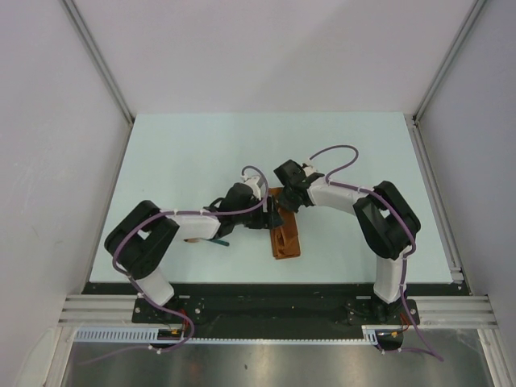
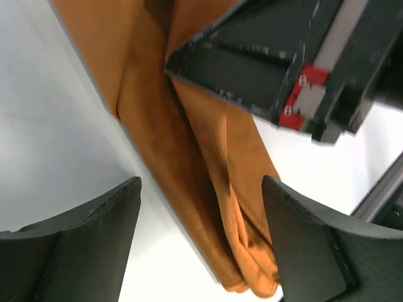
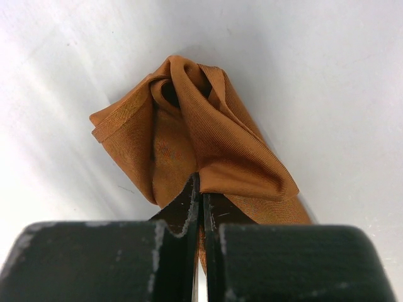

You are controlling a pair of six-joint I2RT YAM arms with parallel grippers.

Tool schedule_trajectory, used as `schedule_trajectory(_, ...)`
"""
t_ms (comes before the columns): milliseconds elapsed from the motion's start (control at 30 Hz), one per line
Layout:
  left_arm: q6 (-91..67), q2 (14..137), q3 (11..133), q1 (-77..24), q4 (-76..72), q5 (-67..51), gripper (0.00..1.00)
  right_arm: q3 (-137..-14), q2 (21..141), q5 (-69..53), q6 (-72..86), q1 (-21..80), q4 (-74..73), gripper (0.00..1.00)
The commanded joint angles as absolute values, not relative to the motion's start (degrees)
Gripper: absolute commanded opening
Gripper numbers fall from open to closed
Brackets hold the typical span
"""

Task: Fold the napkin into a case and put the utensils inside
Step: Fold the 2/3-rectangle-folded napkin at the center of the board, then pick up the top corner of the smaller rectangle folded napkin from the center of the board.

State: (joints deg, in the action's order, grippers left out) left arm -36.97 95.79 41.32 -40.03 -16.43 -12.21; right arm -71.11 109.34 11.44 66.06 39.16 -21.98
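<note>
The rust-orange napkin (image 1: 284, 236) lies as a narrow folded case in the middle of the table. Its far end is lifted and bunched. My right gripper (image 3: 201, 185) is shut on a fold of the napkin (image 3: 189, 126) at that far end. My left gripper (image 2: 201, 220) hangs open over the strip (image 2: 182, 157), its fingers (image 2: 94, 239) wide apart on either side and holding nothing. In the top view the left gripper (image 1: 272, 216) sits just left of the right gripper (image 1: 286, 199). A teal utensil handle (image 1: 221, 240) pokes out from under the left forearm.
The pale table (image 1: 201, 153) is bounded by white walls at the back and sides and a metal rail (image 1: 274, 310) at the near edge. The right gripper's black body (image 2: 271, 56) crowds the top of the left wrist view.
</note>
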Motion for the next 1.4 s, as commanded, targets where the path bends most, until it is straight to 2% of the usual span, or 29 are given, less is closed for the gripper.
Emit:
schedule_trajectory(0,-35.5,99.2,44.3,-40.3,-17.7,-10.5,0.82,-71.1,108.2,11.9,69.3,39.3,-20.1,0.01)
schedule_trajectory(133,-36.8,102.0,46.3,-40.3,-15.6,-9.7,0.77,-69.4,107.2,11.3,70.3,39.2,-18.3,0.02)
schedule_trajectory(233,-37.8,102.7,46.2,-40.3,-14.3,-8.2,0.68,-67.3,106.1,9.7,69.8,38.4,-15.3,0.03)
schedule_trajectory(300,-38.4,102.8,45.9,-40.2,-13.4,-7.3,0.53,-66.3,105.6,8.3,69.1,38.0,-13.2,0.04)
schedule_trajectory(333,-38.2,102.5,45.7,-40.1,-13.4,-7.0,0.49,-66.0,105.2,7.6,68.4,37.6,-12.5,0.04)
schedule_trajectory(467,-37.4,102.5,46.1,-40.1,-10.6,-4.5,0.41,-64.6,104.9,3.5,66.7,36.3,-7.8,0.06)
schedule_trajectory(533,-37.4,102.7,46.3,-40.2,-10.4,-4.3,0.37,-63.6,104.0,1.9,65.9,36.0,-6.0,0.09)
schedule_trajectory(633,-37.4,103.7,46.4,-40.0,-10.1,-4.2,0.31,-63.0,103.0,0.5,63.2,35.6,-3.6,0.24)
schedule_trajectory(667,-37.4,104.1,46.5,-40.1,-10.0,-4.1,0.31,-63.0,101.9,0.6,61.1,35.4,-3.5,0.34)
schedule_trajectory(867,-37.4,104.6,46.5,-40.0,-9.2,-3.4,0.28,-62.7,95.6,-3.9,53.5,33.4,-5.6,0.52)
schedule_trajectory(1000,-38.0,104.9,46.6,-40.0,-9.5,-3.9,0.27,-62.9,92.6,-6.3,44.7,31.1,-11.0,0.56)
schedule_trajectory(1200,-38.3,105.2,46.2,-40.0,-10.2,-4.7,0.25,-59.4,91.1,-11.6,34.5,25.7,-9.8,0.60)
schedule_trajectory(1367,-38.5,105.3,46.7,-40.0,-10.2,-5.2,0.25,-57.8,96.4,-20.5,33.6,23.8,-1.9,0.67)
